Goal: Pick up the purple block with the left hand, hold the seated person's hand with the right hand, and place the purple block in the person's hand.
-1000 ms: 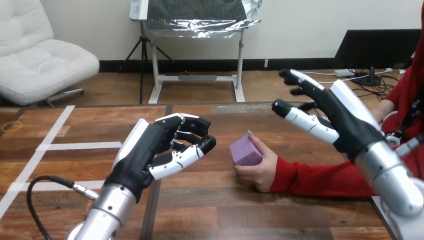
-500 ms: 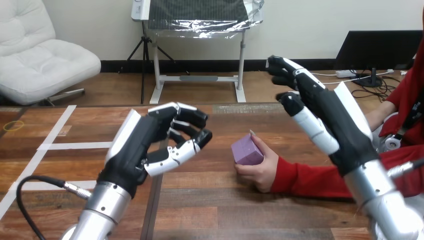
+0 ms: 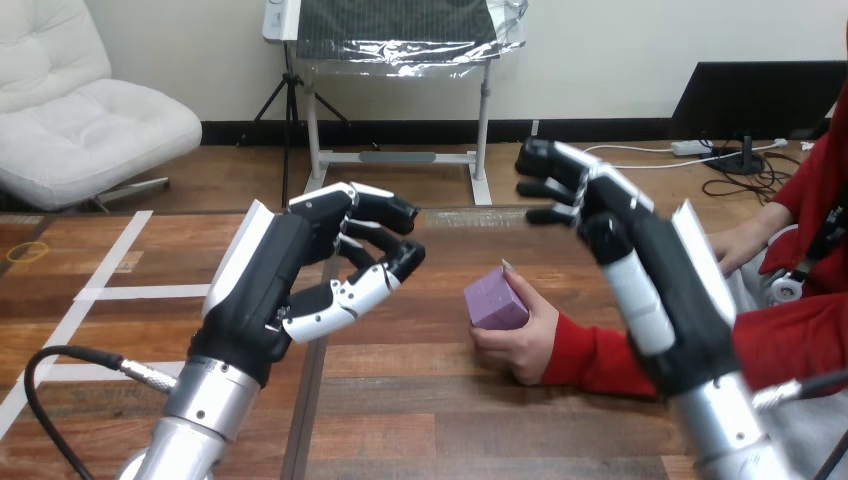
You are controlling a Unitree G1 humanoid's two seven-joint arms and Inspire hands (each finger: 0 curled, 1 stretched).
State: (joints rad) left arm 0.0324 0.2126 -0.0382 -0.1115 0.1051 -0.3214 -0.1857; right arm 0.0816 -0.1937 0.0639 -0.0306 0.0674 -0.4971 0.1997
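The purple block (image 3: 493,299) lies in the person's hand (image 3: 522,338), which rests on the wooden table (image 3: 420,400) right of centre, its red sleeve running off to the right. My left hand (image 3: 300,280) hovers left of the block, apart from it, fingers loosely curled and holding nothing. My right hand (image 3: 640,250) is raised above and behind the person's forearm, fingers stretched out toward the left, touching neither the hand nor the block.
White tape strips (image 3: 110,262) cross the table's left part. A black cable (image 3: 70,365) loops by my left forearm. The person's other hand (image 3: 735,245) rests at the right edge.
My right hand has swung left and nearer the view's centre, above the person's forearm. My left hand rose slightly and drifted left. The block and the person's hand stayed put.
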